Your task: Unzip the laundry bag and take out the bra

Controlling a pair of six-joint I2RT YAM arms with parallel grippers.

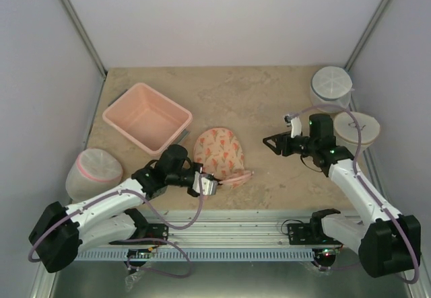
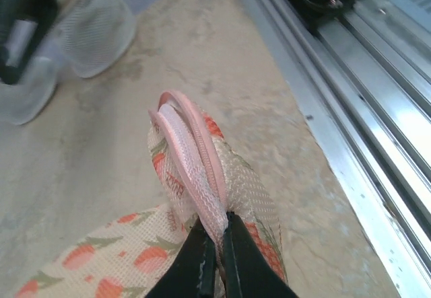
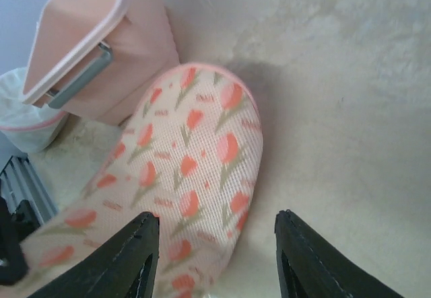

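The job looks barely begun. On the tabletop [image 1: 269, 96] the bag [image 1: 219, 149] lies flat near the middle, just beside the pink tub [image 1: 147, 118], and no bra shows in any view, so I judge it is inside and yet to be drawn out. Whether the zip has been run at all cannot be told.

The bag is a rounded cream pouch of fine mesh-like cloth, printed with small orange-red shapes and bound in pink. Its far lobe sits plump and smooth, and its near end is lifted and bunched.

The right hand [image 3: 215, 218] hangs off to the side of that far lobe with its fingers apart, holding nothing. The left hand [image 2: 217, 229] is clamped on the near end, its fingers together on the pink edging [image 2: 195, 157], which stands up in a narrow doubled fold.
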